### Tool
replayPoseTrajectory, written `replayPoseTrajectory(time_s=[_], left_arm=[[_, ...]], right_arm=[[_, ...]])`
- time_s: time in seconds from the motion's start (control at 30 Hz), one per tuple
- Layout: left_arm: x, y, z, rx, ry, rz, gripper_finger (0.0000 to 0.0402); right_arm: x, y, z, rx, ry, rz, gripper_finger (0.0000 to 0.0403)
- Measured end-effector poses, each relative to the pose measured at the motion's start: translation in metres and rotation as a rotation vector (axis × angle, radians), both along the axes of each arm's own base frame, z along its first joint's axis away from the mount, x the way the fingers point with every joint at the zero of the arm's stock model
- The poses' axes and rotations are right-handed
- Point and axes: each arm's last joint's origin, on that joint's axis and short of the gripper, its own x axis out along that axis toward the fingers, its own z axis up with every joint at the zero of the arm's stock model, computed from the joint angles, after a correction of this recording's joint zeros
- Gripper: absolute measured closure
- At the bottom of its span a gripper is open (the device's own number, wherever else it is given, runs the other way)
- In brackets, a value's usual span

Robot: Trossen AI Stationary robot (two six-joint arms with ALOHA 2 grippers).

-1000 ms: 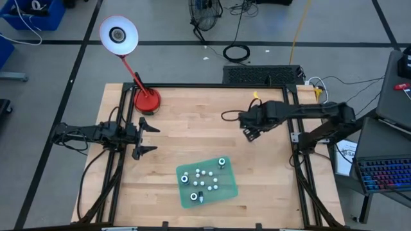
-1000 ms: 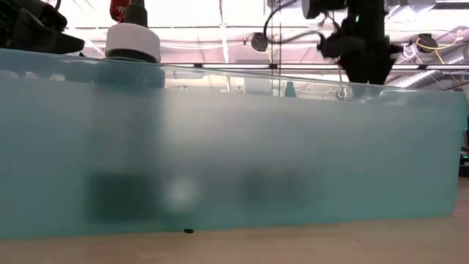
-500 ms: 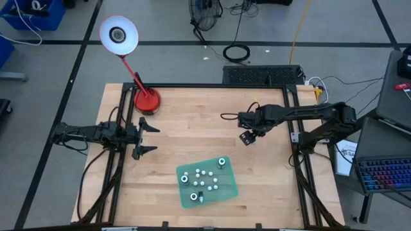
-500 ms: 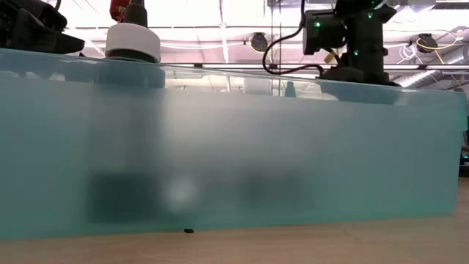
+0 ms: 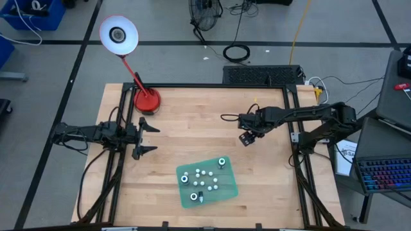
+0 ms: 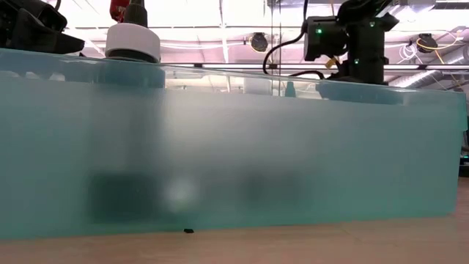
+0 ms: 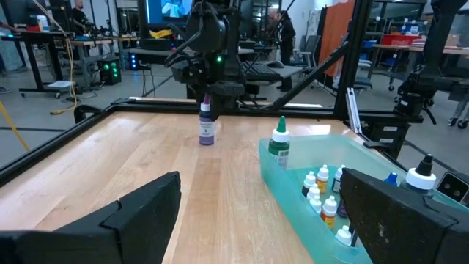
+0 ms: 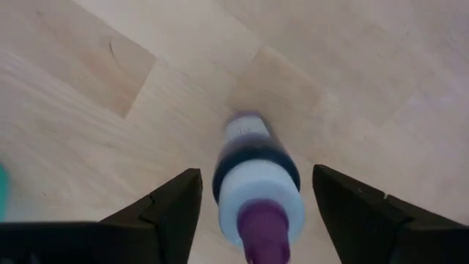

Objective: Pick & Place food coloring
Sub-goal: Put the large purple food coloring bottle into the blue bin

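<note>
A small food coloring bottle (image 8: pixel 253 147) with a dark purple body, white collar and purple tip stands upright on the wood; the left wrist view shows this bottle (image 7: pixel 207 126) too. My right gripper (image 8: pixel 256 173) points down over it, open, one finger on each side with a gap to the bottle. In the high view my right gripper (image 5: pixel 248 135) is right of the table's middle. More small bottles (image 5: pixel 204 178) stand in a green tray (image 5: pixel 226 190) near the near edge. My left gripper (image 5: pixel 148 135) waits open at the left side.
A red desk lamp (image 5: pixel 146 100) stands at the far left corner. The tray's translucent wall (image 6: pixel 234 147) fills the low view, with a white-capped bottle (image 6: pixel 133 40) rising over it. In the left wrist view a green bottle (image 7: pixel 278 145) stands in the tray. Bare wood lies between tray and arms.
My right gripper has come down toward the table and shifted a little toward the near edge, then stayed still for the last half second. The left arm has not moved.
</note>
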Motion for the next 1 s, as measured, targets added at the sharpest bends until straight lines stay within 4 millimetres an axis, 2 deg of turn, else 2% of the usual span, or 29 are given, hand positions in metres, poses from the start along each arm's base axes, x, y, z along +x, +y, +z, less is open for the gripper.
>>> replayPoseTrajectory(time_s=[0.13, 0.3, 0.57, 0.67, 0.8, 0.9, 1.0], left_arm=[[0.0, 0.0, 0.0, 0.0, 0.0, 0.0, 0.0036], [0.0, 0.0, 0.0, 0.0, 0.0, 0.0, 0.0036], [0.0, 0.0, 0.0, 0.0, 0.0, 0.0, 0.0036], [0.0, 0.0, 0.0, 0.0, 0.0, 0.0, 0.0037], [0.0, 0.0, 0.0, 0.0, 0.0, 0.0, 0.0036], [0.0, 0.0, 0.0, 0.0, 0.0, 0.0, 0.0036], [0.0, 0.0, 0.0, 0.0, 0.0, 0.0, 0.0037]], right_arm=[[0.003, -0.001, 0.0, -0.022, -0.024, 0.0, 0.0197], [0.001, -0.001, 0.0, -0.019, -0.006, 0.039, 0.0269], [0.004, 0.008, 0.005, -0.031, -0.022, 0.165, 0.0269], [0.011, 0.017, 0.027, -0.098, -0.098, 0.212, 0.0269], [0.022, 0.038, 0.074, -0.211, -0.27, 0.287, 0.0269], [0.036, 0.067, 0.115, -0.271, -0.489, 0.42, 0.0269], [0.048, 0.104, 0.144, -0.358, -0.687, 0.577, 0.0269]])
